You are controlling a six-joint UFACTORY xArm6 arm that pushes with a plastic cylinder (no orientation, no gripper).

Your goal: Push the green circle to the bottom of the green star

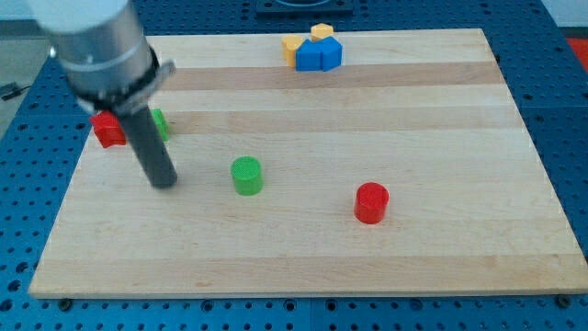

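- Desk (pixel 367 267): pale wood, lengthwise grain bands.
- Circle (pixel 246 175): green.
- Cylinder (pixel 371 202): red.
- Block (pixel 107 129) at view's left: red.
- Partly hidden block (pixel 160 122): green.
- Top cluster: blue (pixel 320 55), yellow (pixel 321 32), orange (pixel 291 48).
- My tip (pixel 163 182): dark grey.

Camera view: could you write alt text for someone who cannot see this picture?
A dark rod's tip rests on a wooden board, left of a green circle. A green block, partly hidden behind the rod, sits beside a red block; a red cylinder stands right, blue and yellow blocks cluster at top.
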